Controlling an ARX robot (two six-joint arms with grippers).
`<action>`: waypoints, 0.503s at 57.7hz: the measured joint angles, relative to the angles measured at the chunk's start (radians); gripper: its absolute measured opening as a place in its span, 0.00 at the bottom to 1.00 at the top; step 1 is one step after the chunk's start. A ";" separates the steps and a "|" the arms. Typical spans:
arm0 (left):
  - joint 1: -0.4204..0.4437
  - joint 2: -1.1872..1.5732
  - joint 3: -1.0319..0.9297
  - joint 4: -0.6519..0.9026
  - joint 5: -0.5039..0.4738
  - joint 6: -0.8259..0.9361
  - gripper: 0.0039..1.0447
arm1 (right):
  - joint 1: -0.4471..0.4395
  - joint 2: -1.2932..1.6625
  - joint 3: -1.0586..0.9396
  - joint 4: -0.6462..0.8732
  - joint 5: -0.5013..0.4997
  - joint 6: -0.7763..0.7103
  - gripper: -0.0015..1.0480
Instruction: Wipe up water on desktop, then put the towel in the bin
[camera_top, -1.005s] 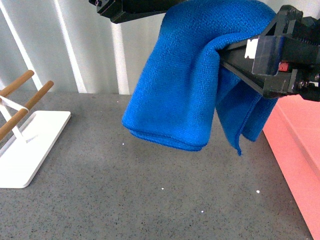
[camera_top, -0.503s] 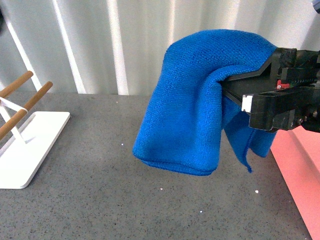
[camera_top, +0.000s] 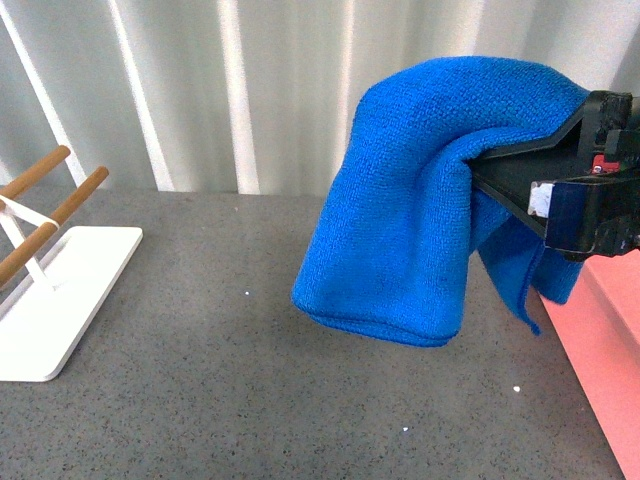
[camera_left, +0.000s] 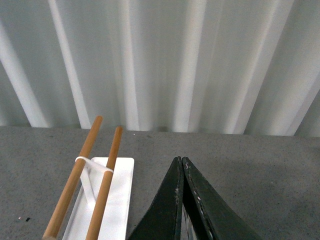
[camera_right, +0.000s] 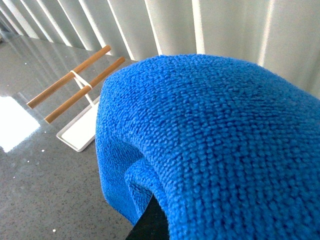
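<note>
In the front view, the blue towel (camera_top: 420, 210) hangs in the air at about 2 o'clock. It is folded over and droops down above the table (camera_top: 200, 390); it does not look like it touches it. The right pincer (camera_top: 492, 170) comes in from 3 o'clock. Its black fingers are squeezed onto the towel, and the cloth hides their tips. The pink bin (camera_top: 600, 340) sits at about 4 o'clock, just beside the towel's hanging edge. The towel is not in the bin. At 9 o'clock stands a white rack (camera_top: 60, 300) with two wooden bars (camera_top: 60, 205). Behind everything is a white wall (camera_top: 200, 90) with long ridges.

In the left wrist view, the left pincer (camera_left: 180, 165) is closed tight. Its two dark fingers press together and hold nothing. The rack (camera_left: 120, 200) stands on the table (camera_left: 265, 170) just beside it.

In the right wrist view, the fluffy towel (camera_right: 220, 135) fills most of the picture. A small black bit of the right pincer (camera_right: 150, 222) peeks out under the cloth. The rack (camera_right: 80, 137) stands farther off on the shiny table (camera_right: 45, 195).
</note>
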 joint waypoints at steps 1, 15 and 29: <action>0.007 -0.012 -0.011 0.000 0.007 0.000 0.03 | -0.002 -0.001 0.000 -0.002 -0.003 -0.001 0.04; 0.070 -0.151 -0.110 -0.038 0.071 0.000 0.03 | -0.030 0.000 0.000 -0.007 -0.005 -0.008 0.04; 0.164 -0.307 -0.179 -0.128 0.181 0.000 0.03 | 0.018 -0.010 -0.013 0.009 0.056 0.006 0.04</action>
